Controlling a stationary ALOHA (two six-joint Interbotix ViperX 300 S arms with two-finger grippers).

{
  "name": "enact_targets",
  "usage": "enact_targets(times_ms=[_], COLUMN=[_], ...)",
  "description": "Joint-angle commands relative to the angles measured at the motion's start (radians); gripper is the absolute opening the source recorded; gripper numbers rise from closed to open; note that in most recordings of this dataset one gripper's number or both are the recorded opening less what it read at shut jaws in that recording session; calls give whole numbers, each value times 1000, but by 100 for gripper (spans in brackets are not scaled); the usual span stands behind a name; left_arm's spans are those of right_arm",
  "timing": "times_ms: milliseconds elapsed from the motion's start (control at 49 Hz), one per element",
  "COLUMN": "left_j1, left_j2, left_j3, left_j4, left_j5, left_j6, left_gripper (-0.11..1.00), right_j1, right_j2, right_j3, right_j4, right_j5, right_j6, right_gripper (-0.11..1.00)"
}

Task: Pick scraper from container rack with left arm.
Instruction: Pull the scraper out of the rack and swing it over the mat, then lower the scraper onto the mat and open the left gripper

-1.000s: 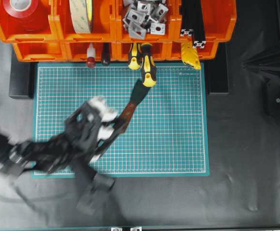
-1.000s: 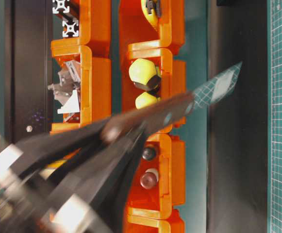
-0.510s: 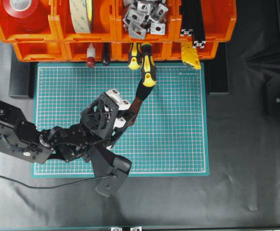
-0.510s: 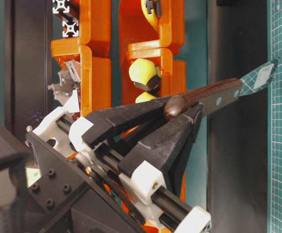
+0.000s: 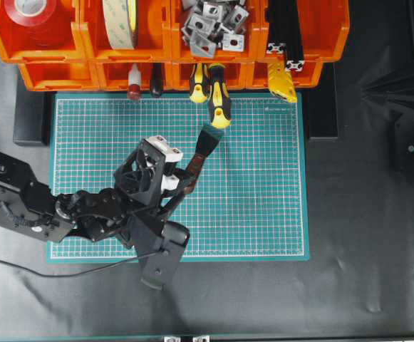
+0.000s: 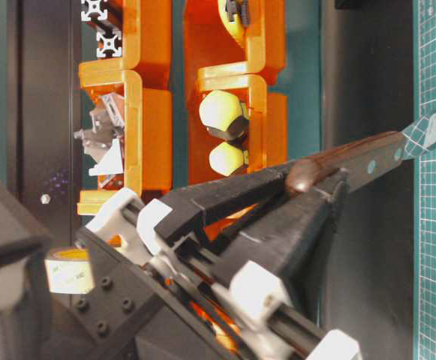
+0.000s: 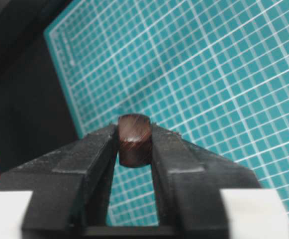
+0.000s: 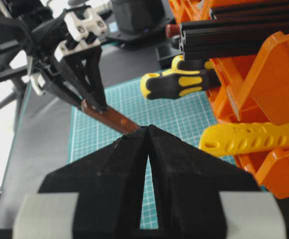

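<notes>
The scraper point(image 5: 201, 151) hangs slanted over the green mat point(image 5: 264, 206), in front of the orange container rack point(image 5: 64, 75). Its dark blade points toward the rack, just below a screwdriver handle. My left gripper point(image 5: 184, 182) is shut on the end of its reddish-brown handle point(image 7: 134, 142), and both fingers press the wood. In the table-level view the handle point(image 6: 364, 154) juts out past the fingertips point(image 6: 319, 169), with the blade tip close to the mat. I cannot tell whether it touches. My right gripper point(image 8: 148, 128) is shut and empty, facing the scraper point(image 8: 107, 115) from the right side.
Yellow-and-black screwdrivers point(image 5: 219, 100) and a red-tipped white tool point(image 5: 134, 82) stick out of the lower bins. A yellow tool point(image 5: 283, 80) hangs at the rack's right. The upper bins hold tape rolls point(image 5: 32, 14) and metal brackets point(image 5: 210, 25). Black cloth surrounds the mat.
The left gripper has carried the scraper lower toward the mat. The blade tip now sits below the screwdriver handle. The right arm is still.
</notes>
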Motion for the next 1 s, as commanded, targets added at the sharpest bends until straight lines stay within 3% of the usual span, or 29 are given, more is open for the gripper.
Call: enact_targets(times_ms=[0,143,224,653,979], left_j1=[5,-2,-12,-112,-156], left_j2=[-25,-35,-38,-63,-91], left_j3=[2,26,40,161,261], left_j4=[3,-2,-3,-8,-8], left_j5=[-5,9,15,6,-49], left_j6=[-51,-164,-255,-785,-931], left_gripper=[37,78,90,88,88], right_j1=[-2,0,-2,0,2], right_j2=[5,5,5,5,-2], right_j3=[-34,-31,-29,-28,-31], right_j4=[2,2,2,3,3], right_j5=[3,6,8,35,41], right_j6=[2,2,2,8,21], right_gripper=[1,1,1,1,1])
